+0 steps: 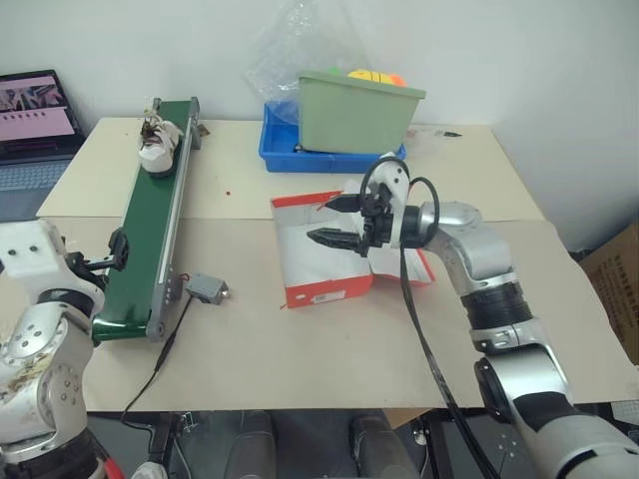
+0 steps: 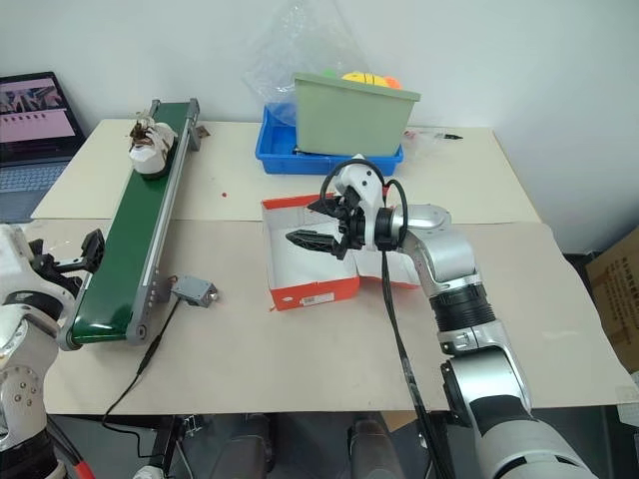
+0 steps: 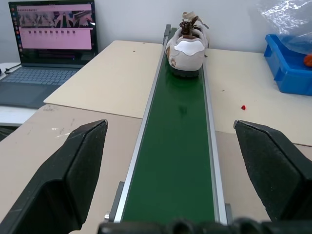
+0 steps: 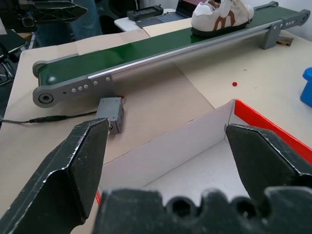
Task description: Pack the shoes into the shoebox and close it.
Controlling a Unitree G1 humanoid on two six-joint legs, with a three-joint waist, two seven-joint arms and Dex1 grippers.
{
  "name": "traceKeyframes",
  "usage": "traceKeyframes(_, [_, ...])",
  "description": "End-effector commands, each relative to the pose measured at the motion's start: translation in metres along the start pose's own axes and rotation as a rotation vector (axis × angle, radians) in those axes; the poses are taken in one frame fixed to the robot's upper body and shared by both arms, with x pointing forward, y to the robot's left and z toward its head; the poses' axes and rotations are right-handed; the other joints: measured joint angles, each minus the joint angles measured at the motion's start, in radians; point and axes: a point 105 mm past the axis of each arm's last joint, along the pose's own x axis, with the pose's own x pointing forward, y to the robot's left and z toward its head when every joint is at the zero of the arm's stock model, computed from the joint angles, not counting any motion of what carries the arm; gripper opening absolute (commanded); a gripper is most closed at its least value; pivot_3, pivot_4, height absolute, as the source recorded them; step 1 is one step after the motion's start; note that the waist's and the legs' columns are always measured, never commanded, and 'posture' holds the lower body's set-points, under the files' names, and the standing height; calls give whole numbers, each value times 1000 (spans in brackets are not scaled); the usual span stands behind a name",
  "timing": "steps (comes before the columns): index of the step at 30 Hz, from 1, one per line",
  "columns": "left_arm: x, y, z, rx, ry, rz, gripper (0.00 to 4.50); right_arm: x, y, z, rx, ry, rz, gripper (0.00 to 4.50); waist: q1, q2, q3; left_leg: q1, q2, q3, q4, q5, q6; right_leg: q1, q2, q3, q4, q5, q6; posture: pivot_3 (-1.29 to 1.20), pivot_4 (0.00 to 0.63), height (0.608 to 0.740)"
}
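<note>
Both grippers are empty right now; the right gripper (image 1: 334, 220) hangs over the open shoebox (image 1: 300, 261) with its fingers spread wide, pointing toward the belt side; the left gripper (image 3: 180, 170) sits at the near end of the green conveyor belt (image 1: 150, 239), fingers also spread wide with nothing between them, aimed straight down the belt.

So where's the stuff; one shoe (image 1: 158, 145) is parked on the far end of the belt, toe toward the left wrist camera, well apart from both grippers; I can't spot the second shoe anywhere on the table, and from what I can see of the white inside of the box, no shoe shows there either, though the right arm hides part of it. The box sits in the middle of the table with its lid (image 1: 404, 261) folded out flat on the far side from the belt.

Progress-wise I'd call this early days; box is open and ready, but no shoe visibly packed, and the lid is not yet shut. What's left, as I read it: get the shoe off the belt, drop it in, sort out its partner, then flip the lid over.

Other clutter: a blue tray (image 1: 285, 150) and green bin (image 1: 357, 112) at the back, a laptop (image 1: 35, 115) off to the left, and a small grey box on a cable (image 1: 207, 289) beside the belt.
</note>
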Motion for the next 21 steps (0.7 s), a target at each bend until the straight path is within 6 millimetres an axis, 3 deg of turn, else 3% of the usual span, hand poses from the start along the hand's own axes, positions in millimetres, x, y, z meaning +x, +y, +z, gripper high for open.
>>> traceKeyframes(1, [11, -3, 7, -13, -45, -5, 4461, 0, 6, 15, -35, -41, 20, 4500, 3, 0, 0, 0, 0, 0, 0, 0, 0, 0, 0, 0, 0, 0, 0, 0, 150, 740])
traceKeyframes(21, [40, -10, -27, -28, 30, -64, 4461, -8, 20, 25, -33, -48, 65, 4500, 2, -1, 0, 0, 0, 0, -1, 0, 0, 0, 0, 0, 0, 0, 0, 0, 150, 740])
